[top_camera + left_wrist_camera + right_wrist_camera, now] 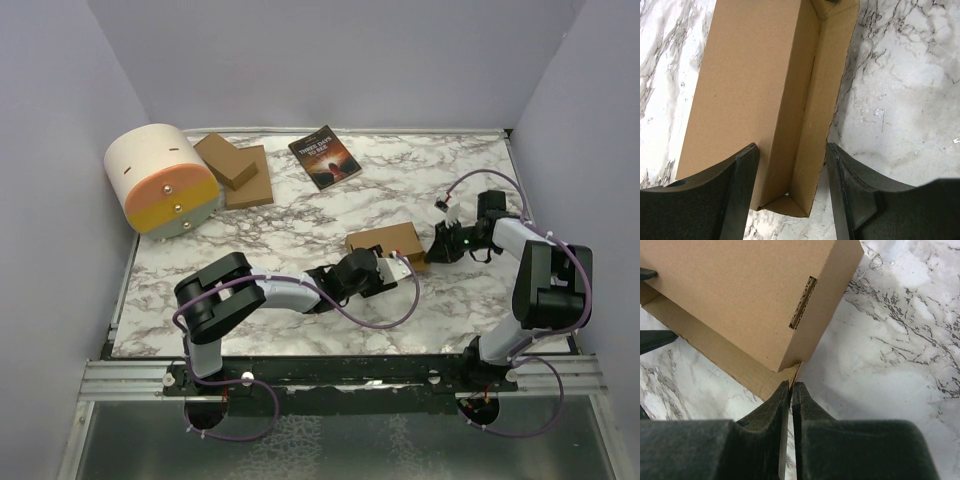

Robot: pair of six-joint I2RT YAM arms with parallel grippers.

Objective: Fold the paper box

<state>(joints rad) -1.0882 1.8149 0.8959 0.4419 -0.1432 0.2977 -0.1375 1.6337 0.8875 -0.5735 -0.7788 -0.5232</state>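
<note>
Two arms are meeting at the paper box (386,240), which is lying just right of centre on the marbled table (280,225) in the top view. The left jaws are standing released, wide apart, at one end of the box. In the left wrist view one finger (740,195) is overlapping the top panel, while the other (850,195) is hanging beside the box's long side, over bare table. The right jaws are clenching almost fully together at the bottom centre of the right wrist view, their tips pinching the thin edge of a flap (785,374) at the box's corner. Toward the upper left of the top view, a dark-covered book (325,157), a stack of flat cardboard pieces (236,170) and a cream-and-orange cylinder (160,180) are sitting well apart from the box.
</note>
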